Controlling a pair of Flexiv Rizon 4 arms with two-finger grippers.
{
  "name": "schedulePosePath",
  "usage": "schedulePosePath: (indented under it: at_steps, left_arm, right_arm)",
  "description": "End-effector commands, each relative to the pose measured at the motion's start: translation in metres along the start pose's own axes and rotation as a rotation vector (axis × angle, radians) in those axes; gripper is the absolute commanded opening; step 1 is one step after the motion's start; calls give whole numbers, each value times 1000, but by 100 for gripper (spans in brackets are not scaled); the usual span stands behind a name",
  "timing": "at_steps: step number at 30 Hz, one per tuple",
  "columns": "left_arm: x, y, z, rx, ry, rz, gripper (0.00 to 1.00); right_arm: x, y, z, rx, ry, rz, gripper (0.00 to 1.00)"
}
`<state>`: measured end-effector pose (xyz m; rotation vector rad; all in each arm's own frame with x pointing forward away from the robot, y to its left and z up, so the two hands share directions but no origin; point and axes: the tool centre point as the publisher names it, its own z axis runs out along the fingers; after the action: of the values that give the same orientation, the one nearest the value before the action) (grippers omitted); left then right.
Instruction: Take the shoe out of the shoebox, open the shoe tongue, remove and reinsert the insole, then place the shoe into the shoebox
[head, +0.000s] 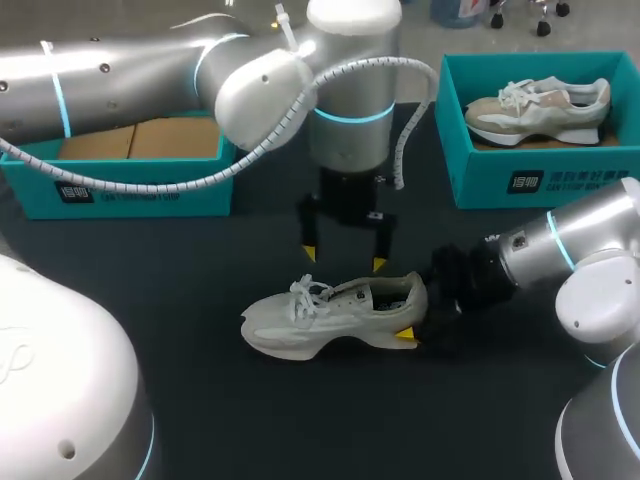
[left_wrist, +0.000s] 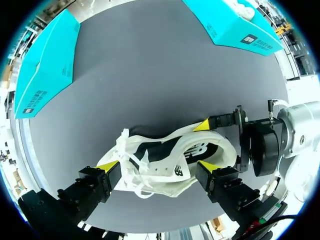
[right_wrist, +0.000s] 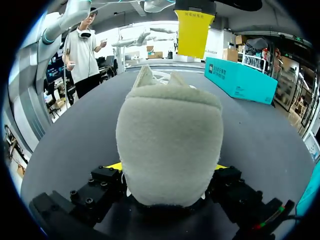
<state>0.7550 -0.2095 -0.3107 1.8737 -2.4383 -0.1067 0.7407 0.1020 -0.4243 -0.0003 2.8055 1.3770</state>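
Observation:
A white shoe (head: 335, 312) stands upright on the black table (head: 200, 300), toe to the left. My right gripper (head: 415, 310) comes in from the right and is shut on the shoe's heel. In the right wrist view the heel (right_wrist: 169, 145) fills the gap between the right gripper's (right_wrist: 169, 166) fingers. My left gripper (head: 345, 258) hangs open just above the shoe's opening, pointing down. In the left wrist view the shoe (left_wrist: 165, 157) lies under the left gripper (left_wrist: 159, 166), whose tips straddle it without touching.
A teal shoebox (head: 120, 185) with a cardboard insert stands at the back left. Another teal shoebox (head: 540, 180) at the back right holds a second shoe (head: 540, 108). The table in front of the shoe is bare.

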Motion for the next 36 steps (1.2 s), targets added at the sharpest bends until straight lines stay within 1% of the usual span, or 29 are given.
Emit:
schedulePosePath:
  at_steps: [1,7,14,21,26,32,36]
  left_arm:
    - [15,-8,11,-17,-31,11,100]
    - [22,-8,24,-45,-33,34,100]
    - [28,-9,40,-65,-44,110,100]
    - [25,-14,51,-64,-38,140,100]
    - [24,-10,55,-70,-39,151,100]
    - [25,-5,64,-76,-71,109,100]
    - [24,-1,67,-54,-109,77,100]
  right_arm:
    - [0,0,0,4,-2,1,0]
    - [0,0,0,4,-2,1,0]
    - [0,0,0,4,-2,1,0]
    - [0,0,0,4,-2,1,0]
    - [0,0,0,4,-2,1,0]
    - [0,0,0,4,-2,1,0]
    - [0,0,0,4,-2,1,0]
